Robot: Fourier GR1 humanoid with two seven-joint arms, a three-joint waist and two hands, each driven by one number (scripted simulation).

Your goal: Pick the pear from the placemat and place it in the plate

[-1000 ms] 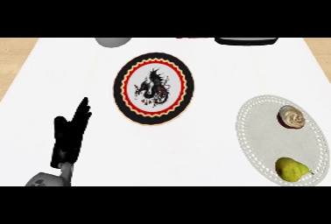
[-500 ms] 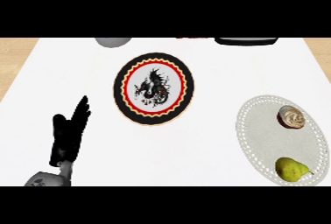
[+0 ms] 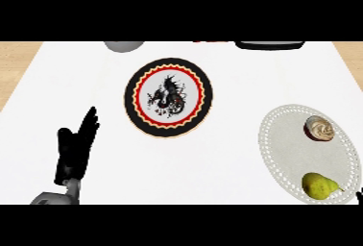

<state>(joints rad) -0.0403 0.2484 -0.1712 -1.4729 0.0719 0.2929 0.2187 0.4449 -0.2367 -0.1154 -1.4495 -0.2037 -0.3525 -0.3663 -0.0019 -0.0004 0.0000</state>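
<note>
A green pear [image 3: 321, 186] lies on the near end of a round white placemat [image 3: 287, 139] at the right. Beside it, farther back on the placemat, sits a small brown cupcake [image 3: 320, 129]. The plate [image 3: 169, 97], black-rimmed with a red and yellow ring and a dragon drawing, lies at the centre of the white counter with nothing on it. My left hand [image 3: 74, 150] rests open at the lower left, fingers up, well left of the plate. A dark sliver at the lower right edge may be my right hand; the hand itself does not show.
A grey rounded object [image 3: 124, 45] sits at the counter's back left edge. A dark flat object [image 3: 269, 45] sits at the back right, with a small red thing [image 3: 207, 41] between them. Wooden floor shows past both sides of the counter.
</note>
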